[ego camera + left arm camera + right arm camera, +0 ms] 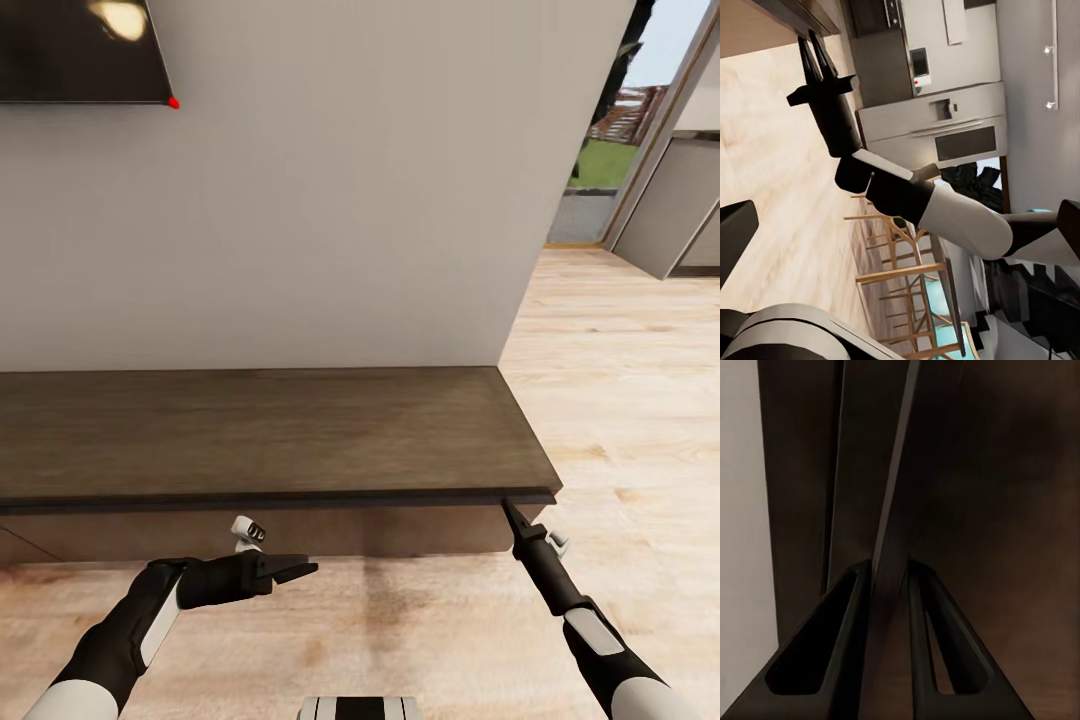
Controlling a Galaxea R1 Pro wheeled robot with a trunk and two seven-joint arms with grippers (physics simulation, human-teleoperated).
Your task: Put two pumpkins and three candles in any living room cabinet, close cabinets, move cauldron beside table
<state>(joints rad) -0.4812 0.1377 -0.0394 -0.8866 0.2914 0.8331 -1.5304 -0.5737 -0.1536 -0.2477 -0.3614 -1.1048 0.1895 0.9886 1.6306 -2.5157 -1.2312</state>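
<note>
Reaching up under the right end of the cabinet [270, 430], the right gripper [512, 512] has its tip at the dark lip of the top, just at the corner. In the right wrist view its two fingers [844, 652] sit either side of a thin dark edge [894, 510] and look to be pinching it — most likely the rim of a pull-out front, gripped there because the fronts have no handles. Whether that front is ajar or flush I cannot tell. The left gripper [290, 570] hangs idle over the wooden floor [620, 400] in front of the unit, fingers spread wide and pointing toward the right arm. The cabinet lies low against the pale wall [330, 200], its long axis running left to right across the head view — fronts facing the robot.
</note>
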